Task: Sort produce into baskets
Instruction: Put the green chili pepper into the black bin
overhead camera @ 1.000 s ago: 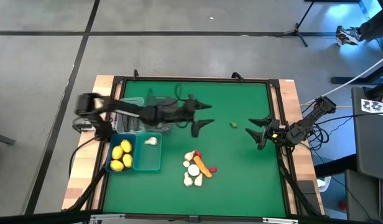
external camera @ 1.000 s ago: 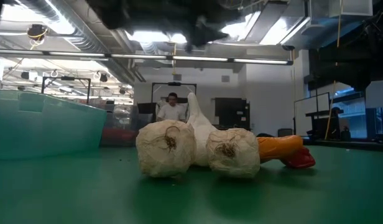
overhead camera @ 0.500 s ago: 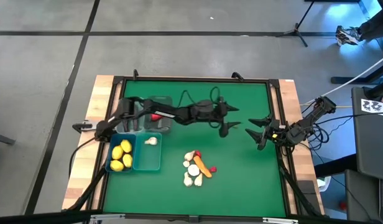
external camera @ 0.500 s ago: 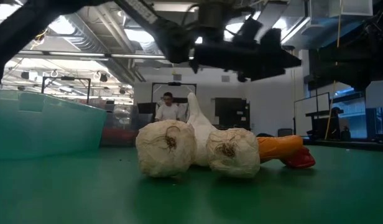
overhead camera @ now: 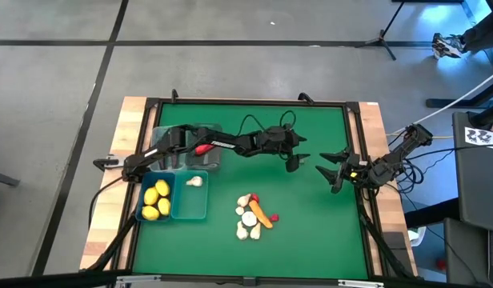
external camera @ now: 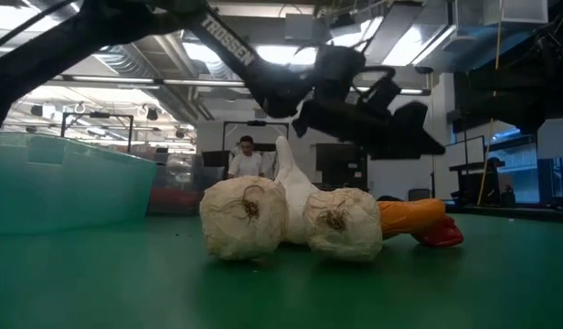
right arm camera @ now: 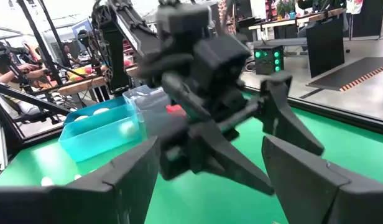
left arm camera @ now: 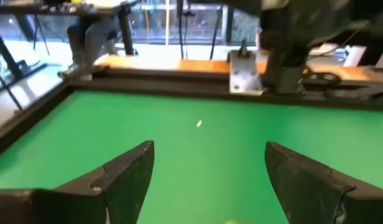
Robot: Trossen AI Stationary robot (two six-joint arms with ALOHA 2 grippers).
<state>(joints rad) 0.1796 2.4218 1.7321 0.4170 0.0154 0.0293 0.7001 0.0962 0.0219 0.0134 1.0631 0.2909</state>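
Note:
My left gripper [overhead camera: 296,158] is open, reached out over the green mat right of centre. It hangs tilted above the mat in the low view [external camera: 391,128]. A small yellow-green piece [left arm camera: 229,221] just shows between its fingers in the left wrist view [left arm camera: 207,168]. My right gripper [overhead camera: 328,172] is open and empty just right of the left one. Garlic bulbs [external camera: 245,219], an orange carrot [external camera: 409,217] and a red pepper [external camera: 443,234] lie in a pile [overhead camera: 253,216] on the mat. Lemons [overhead camera: 156,200] lie in one teal basket, a garlic [overhead camera: 195,182] in the other.
Two clear grey baskets [overhead camera: 173,142] stand behind the teal ones [overhead camera: 189,210] at the table's left; one holds a red pepper [overhead camera: 202,149]. A raised frame [overhead camera: 357,144] rims the mat. Bare mat lies near the front edge. A person [external camera: 252,157] stands in the room beyond.
My left gripper has swung from beside the baskets toward the table's right edge, stopping over the small yellow-green piece close to my right gripper. It has come down and tipped in the low view.

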